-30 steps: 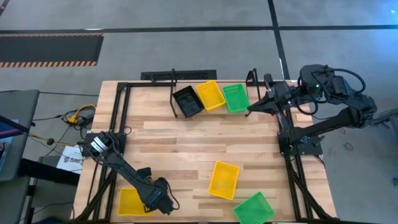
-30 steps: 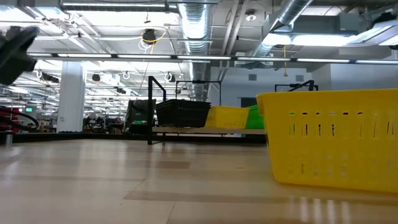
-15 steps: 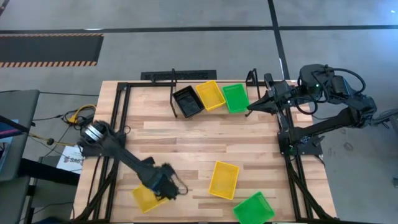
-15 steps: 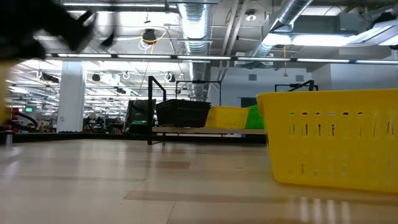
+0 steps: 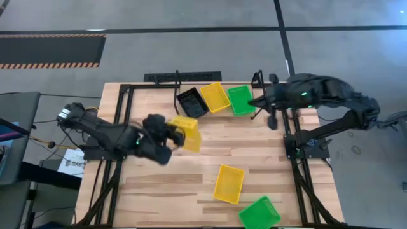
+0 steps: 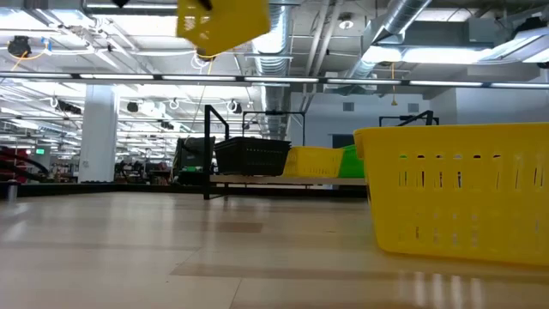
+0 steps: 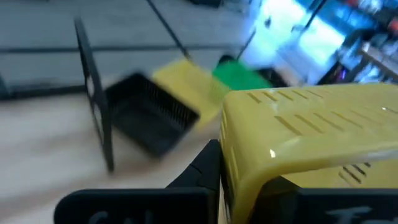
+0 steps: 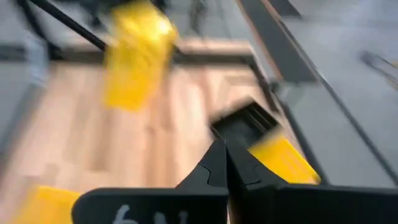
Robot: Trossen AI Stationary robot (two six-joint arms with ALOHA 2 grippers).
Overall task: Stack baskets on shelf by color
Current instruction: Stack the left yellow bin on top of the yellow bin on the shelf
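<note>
Your left gripper (image 5: pixel 173 135) fingers hold a yellow basket (image 5: pixel 186 133) above the table (image 5: pixel 254 152), near the shelf (image 5: pixel 176 95); right gripper (image 8: pixel 225 167) fingers are pressed together.

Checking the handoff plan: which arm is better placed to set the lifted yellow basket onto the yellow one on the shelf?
Left. Its gripper already holds the lifted yellow basket near the shelf's yellow basket; the right gripper is empty.

fingertips (image 8: pixel 219 163) closed together — black basket (image 8: pixel 244 127) | yellow basket (image 8: pixel 134 54) blurred
</note>
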